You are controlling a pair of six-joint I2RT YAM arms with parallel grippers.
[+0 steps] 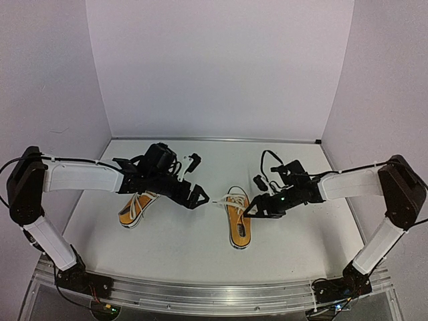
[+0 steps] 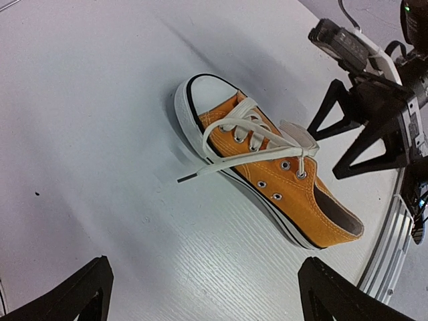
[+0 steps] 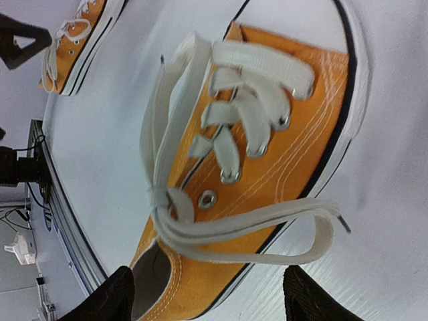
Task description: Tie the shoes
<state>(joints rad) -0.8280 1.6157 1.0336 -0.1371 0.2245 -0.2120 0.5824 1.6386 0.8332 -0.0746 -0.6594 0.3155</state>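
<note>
Two orange-yellow sneakers with white laces lie on the white table. The left shoe (image 1: 136,210) lies under my left arm; it also shows at the top left of the right wrist view (image 3: 75,48). The right shoe (image 1: 239,219) lies between the grippers and fills the right wrist view (image 3: 294,134). Its laces meet in a knot (image 3: 160,198), with one loop (image 3: 314,221) hanging over the sole and another along the tongue. One lace end (image 2: 182,179) trails on the table. My left gripper (image 1: 200,197) (image 2: 206,262) is open and empty, short of the shoe's toe. My right gripper (image 1: 249,210) (image 3: 208,277) is open and empty at the shoe's heel side.
The table's raised metal front rail (image 1: 214,289) runs along the near edge, and white walls close in the back and sides. The right gripper's black fingers (image 2: 371,130) show at the upper right of the left wrist view, close to the shoe's heel.
</note>
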